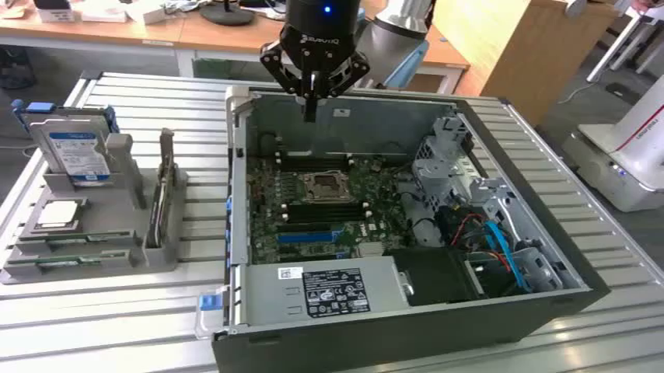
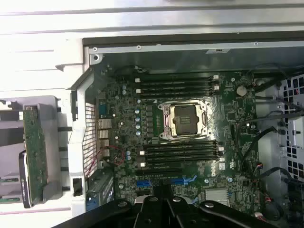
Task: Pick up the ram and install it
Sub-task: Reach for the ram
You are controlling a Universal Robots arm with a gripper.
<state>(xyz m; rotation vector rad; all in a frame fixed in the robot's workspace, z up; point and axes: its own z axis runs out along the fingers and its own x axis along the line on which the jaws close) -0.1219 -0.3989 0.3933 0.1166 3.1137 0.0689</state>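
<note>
Starting at the exterior view's left, a grey holder (image 1: pixel 124 252) rests on the slatted metal table (image 1: pixel 104 326). A hard drive (image 1: pixel 75 151) with a blue-white label stands upright at the back of the holder. A square silver processor chip (image 1: pixel 61 214) lies flat in front of the drive. The ram (image 1: pixel 163 190) sits in the two long slots at the holder's front. In the wrist view the ram (image 2: pixel 34 152) appears as small green strips seated in the same grey holder, at the picture's left edge.

The case lies on its side with the cover off. The motherboard (image 1: pixel 311 225) faces upward, with the processor socket (image 1: pixel 323 185) near its middle. Black memory slots (image 2: pixel 180 152) run in rows on both sides of the socket. The power supply (image 1: pixel 322 291) sits at the case's near edge, and a bundle of cables lies toward the exterior view's right.

The gripper (image 1: pixel 309 115) hangs above the far edge of the case, over the motherboard. Its fingers are pressed together into one narrow point. Nothing is clamped between them, and they touch nothing. In the wrist view the gripper (image 2: pixel 164 194) shows as dark closed fingers over the board's blue connectors. The gripper is well apart from the ram.
</note>
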